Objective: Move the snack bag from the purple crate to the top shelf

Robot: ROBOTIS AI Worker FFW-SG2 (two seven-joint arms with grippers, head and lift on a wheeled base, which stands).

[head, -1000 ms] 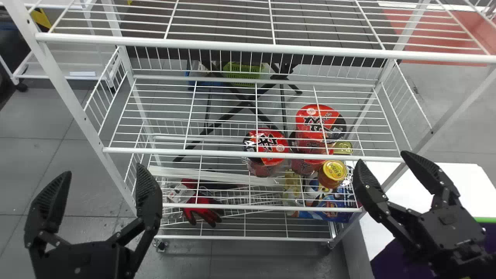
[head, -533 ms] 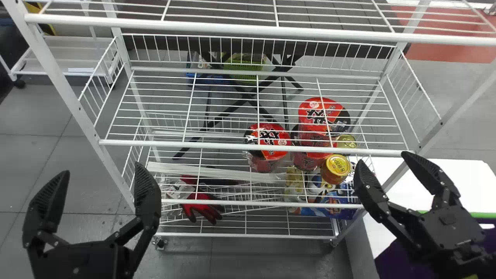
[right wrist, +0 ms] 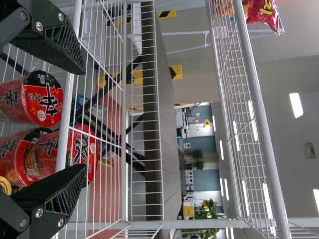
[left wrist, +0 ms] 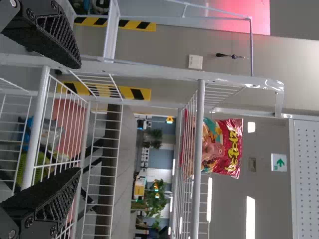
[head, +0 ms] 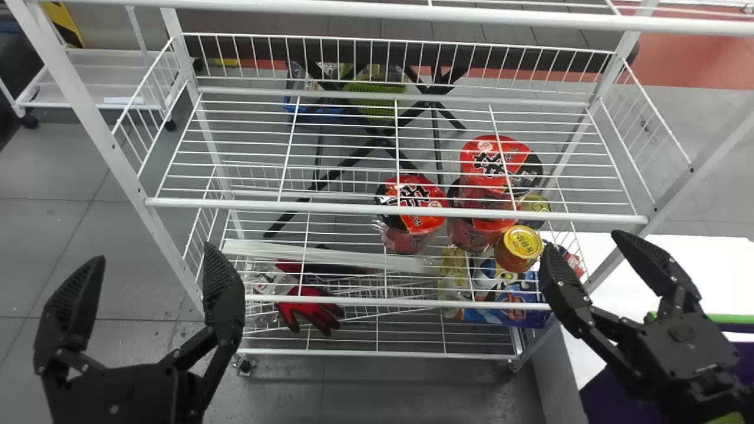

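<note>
In the head view my left gripper (head: 156,253) stands open in front of the rack's left side, and my right gripper (head: 583,242) is open by its right post. A red snack bag (left wrist: 224,147) lies on the rack's top shelf in the left wrist view, apart from my open left gripper (left wrist: 77,118). The right wrist view has part of the same snack bag (right wrist: 264,12) on that shelf, well above my open right gripper (right wrist: 83,119). The purple crate (head: 609,397) is at the lower right, partly hidden behind my right arm.
Red noodle cups (head: 412,203) and a yellow-lidded jar (head: 519,247) stand on a lower shelf. Beneath them are red gloves (head: 309,309) and a blue package (head: 518,312). A white table (head: 707,265) adjoins the rack on the right. White wire shelves and posts stand ahead.
The rack's shelves have shifted upward in the head view, the upper front rail most of all. Both grippers stay open at nearly the same spots in that view.
</note>
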